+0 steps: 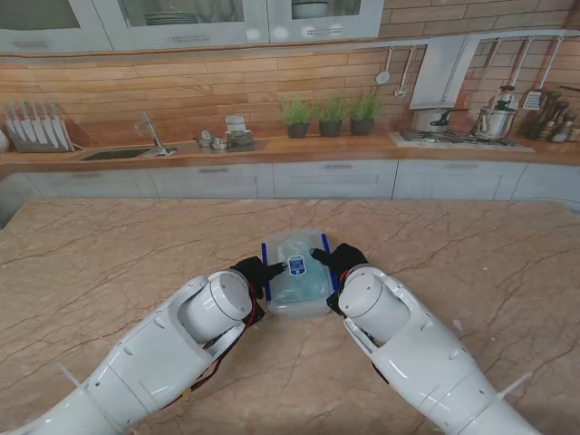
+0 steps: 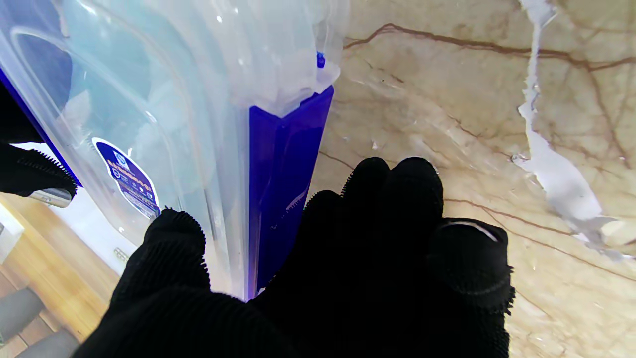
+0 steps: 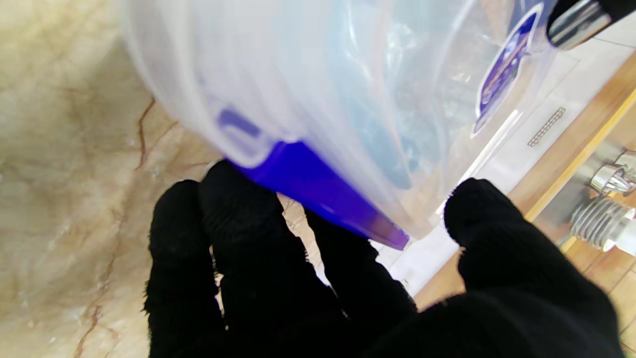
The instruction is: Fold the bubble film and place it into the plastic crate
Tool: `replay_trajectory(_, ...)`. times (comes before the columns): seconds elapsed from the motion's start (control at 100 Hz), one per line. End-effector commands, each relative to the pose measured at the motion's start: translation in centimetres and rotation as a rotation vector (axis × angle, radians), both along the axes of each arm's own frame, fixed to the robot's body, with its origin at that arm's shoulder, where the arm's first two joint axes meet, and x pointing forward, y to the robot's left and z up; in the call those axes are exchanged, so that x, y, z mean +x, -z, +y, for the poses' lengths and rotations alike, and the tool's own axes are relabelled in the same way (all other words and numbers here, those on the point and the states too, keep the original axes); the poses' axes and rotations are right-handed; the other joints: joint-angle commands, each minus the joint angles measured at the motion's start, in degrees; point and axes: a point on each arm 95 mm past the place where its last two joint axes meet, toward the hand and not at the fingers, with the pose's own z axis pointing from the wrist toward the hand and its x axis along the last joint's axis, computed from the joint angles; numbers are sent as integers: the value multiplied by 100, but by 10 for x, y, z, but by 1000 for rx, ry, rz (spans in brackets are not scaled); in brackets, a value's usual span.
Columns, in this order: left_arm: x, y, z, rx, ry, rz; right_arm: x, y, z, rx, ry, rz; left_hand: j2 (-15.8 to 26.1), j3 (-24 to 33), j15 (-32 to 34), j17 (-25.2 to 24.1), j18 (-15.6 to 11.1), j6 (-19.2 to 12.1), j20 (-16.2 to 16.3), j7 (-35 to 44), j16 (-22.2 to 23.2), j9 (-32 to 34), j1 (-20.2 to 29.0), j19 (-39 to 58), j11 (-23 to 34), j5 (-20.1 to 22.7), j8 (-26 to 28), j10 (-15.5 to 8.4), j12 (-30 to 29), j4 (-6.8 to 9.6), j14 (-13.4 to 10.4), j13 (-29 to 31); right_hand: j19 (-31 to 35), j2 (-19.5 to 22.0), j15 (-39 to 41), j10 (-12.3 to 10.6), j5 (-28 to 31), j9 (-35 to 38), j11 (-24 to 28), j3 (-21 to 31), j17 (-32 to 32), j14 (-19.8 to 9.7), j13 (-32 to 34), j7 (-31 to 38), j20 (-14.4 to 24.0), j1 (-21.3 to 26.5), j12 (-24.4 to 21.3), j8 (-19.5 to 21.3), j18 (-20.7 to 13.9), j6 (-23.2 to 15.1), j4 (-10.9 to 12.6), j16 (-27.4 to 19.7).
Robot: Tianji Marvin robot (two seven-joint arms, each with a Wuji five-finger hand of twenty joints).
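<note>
The clear plastic crate (image 1: 297, 272), with a lid, blue side latches and a blue label (image 1: 296, 265), sits on the marble table right in front of me. My left hand (image 1: 253, 275) grips its left side: in the left wrist view the thumb (image 2: 174, 248) lies on the lid (image 2: 164, 99) and the fingers (image 2: 397, 209) wrap beside the blue latch (image 2: 283, 174). My right hand (image 1: 338, 262) grips the right side the same way, fingers (image 3: 248, 233) under the blue latch (image 3: 318, 189). Pale crinkled film (image 3: 392, 74) shows faintly through the lid.
The marble table (image 1: 109, 263) spreads wide on both sides of the crate. Beyond its far edge runs a kitchen counter (image 1: 299, 149) with a sink (image 1: 118, 152), potted plants (image 1: 331, 115) and a stove with pots (image 1: 453, 127).
</note>
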Motion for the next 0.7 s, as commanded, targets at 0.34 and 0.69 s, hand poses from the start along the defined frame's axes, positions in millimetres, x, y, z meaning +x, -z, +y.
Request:
replay_trajectory(0.34, 2, 4, 0, -54, -52, -40, 6, 2, 8, -7, 23, 35, -75, -152, -687, -833, 408, -1099, 508, -1041, 78, -767, -393, -820, -720, -550, -809, 248, -344, 36, 721, -864, -125, -70, -85, -8, -165, -66, 49, -50, -183, 457, -149, -241, 77, -217, 12, -152, -291, -856, 48, -29)
replay_trajectory(0.69, 8, -1, 15, -24, -32, 13, 9, 5, -3, -23, 45, 71, -196, -167, -1259, -1441, 510, -1103, 605, -1335, -90, -1033, -653, -1383, -1110, -598, -920, 274, -564, 44, 808, -1330, -254, -31, -255, -71, -251, -149, -25, -98, -285, 518, -271, -274, 38, -317, -14, -164, -260, -981, 35, -63)
